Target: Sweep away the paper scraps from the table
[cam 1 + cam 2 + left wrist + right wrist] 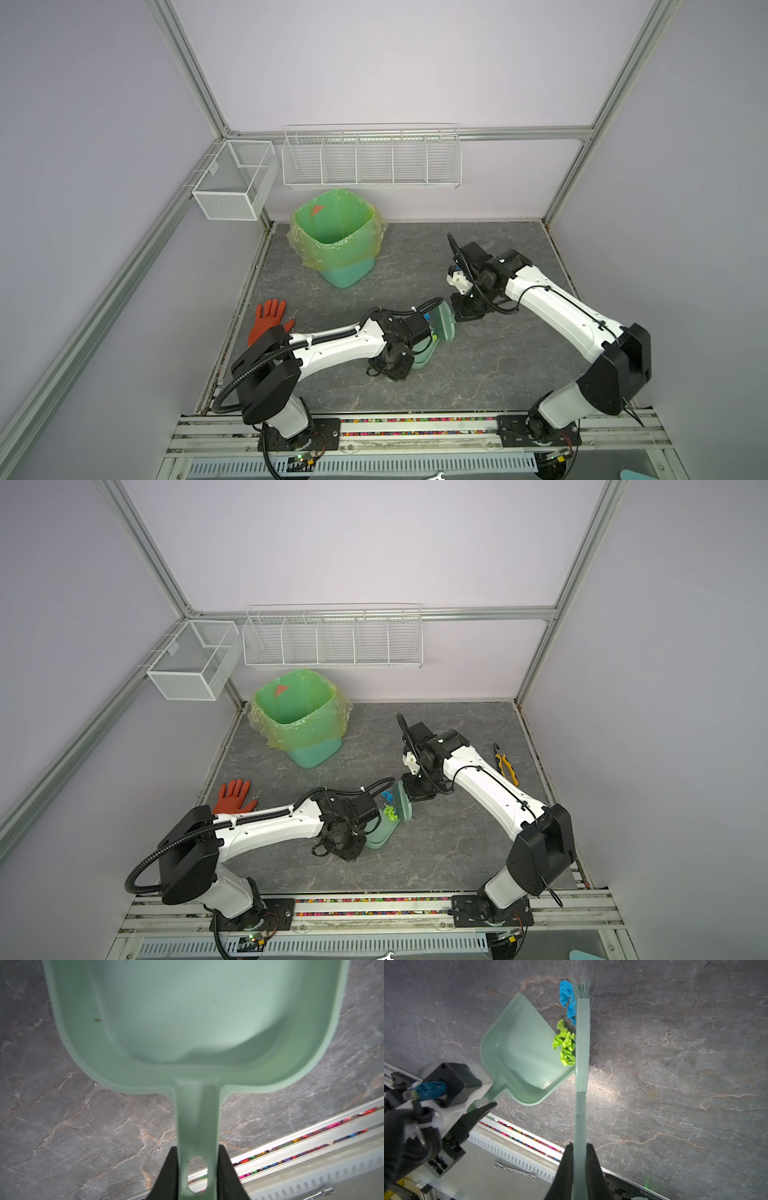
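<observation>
An orange-red glove (268, 322) lay at the left edge of the bench (478, 374). Behind it a green-lined bin (336, 232) stood in the back-left corner, close to the wall. The bench was bare in front, from the tools to the front rail (415, 417), and at the back between the bin and the right arm.

The left arm reached from the front-left corner toward the middle, forearm low and almost level. The left fingers (168, 1174) pinched the handle of the pale green dustpan (521, 1053), whose open lip faced right.

The paper scraps (566, 1043) sat mid-bench. The lime ones were at the pan's lip; the blue ones were on the bench just past its corner. Both touched the brush (582, 1043).

The right arm leaned in from the front-right corner, wrist bent downward. The right fingers (564, 1172) were pressed on the brush handle. Yellow-handled pliers (506, 764) lay near the right edge.
</observation>
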Available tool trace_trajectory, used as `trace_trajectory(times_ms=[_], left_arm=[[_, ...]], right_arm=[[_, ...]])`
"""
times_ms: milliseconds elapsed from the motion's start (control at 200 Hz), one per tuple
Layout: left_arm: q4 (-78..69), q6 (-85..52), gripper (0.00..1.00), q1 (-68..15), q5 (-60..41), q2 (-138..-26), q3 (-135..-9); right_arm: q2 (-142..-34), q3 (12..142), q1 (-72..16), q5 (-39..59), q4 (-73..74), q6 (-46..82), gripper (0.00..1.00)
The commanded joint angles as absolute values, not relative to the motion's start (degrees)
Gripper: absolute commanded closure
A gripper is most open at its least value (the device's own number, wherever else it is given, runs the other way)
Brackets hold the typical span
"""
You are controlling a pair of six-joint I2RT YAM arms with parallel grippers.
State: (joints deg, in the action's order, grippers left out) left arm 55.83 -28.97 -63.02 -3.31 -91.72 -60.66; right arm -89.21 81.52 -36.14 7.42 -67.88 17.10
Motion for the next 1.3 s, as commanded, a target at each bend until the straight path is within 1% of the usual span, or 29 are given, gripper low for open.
trace_trajectory(times_ms=[0,250,515,620,805,995,1065,1165,1295], left_arm=[[55.5,-27.6,1.0,-63.0,-4.3,-93.1,-62.6],[54.3,-27.0,1.0,-61.3,-5.5,-93.8,-61.5],[53.4,-27.1,1.0,-60.0,-6.1,-93.4,-61.1],[52.6,-27.5,1.0,-59.8,-6.6,-93.4,-60.7],[52.3,-27.8,1.0,-59.3,-7.5,-93.6,-60.8],[50.7,-28.9,1.0,-57.9,-9.0,-93.6,-59.3],[50.7,-28.7,1.0,-57.8,-9.1,-94.2,-59.6],[51.0,-28.0,1.0,-57.8,-8.9,-95.2,-60.3],[51.9,-27.5,1.0,-57.7,-8.8,-96.3,-61.6]], right_arm=[[-89.0,82.7,-38.1,11.3,-67.3,17.2,0.93],[-82.9,80.2,-38.7,17.0,-65.3,18.8,0.93],[-81.4,82.6,-34.5,10.6,-64.6,19.6,0.93],[-83.7,85.4,-33.3,8.2,-63.1,19.5,0.93],[-91.7,91.6,-33.2,3.1,-63.4,16.7,0.93],[-97.2,95.7,-33.1,-4.8,-63.7,13.2,0.93],[-98.9,96.0,-33.1,-4.7,-63.3,12.7,0.93],[-101.4,97.1,-33.5,-0.2,-64.2,11.9,0.93],[-102.4,96.8,-34.9,1.9,-64.8,11.4,0.93]])
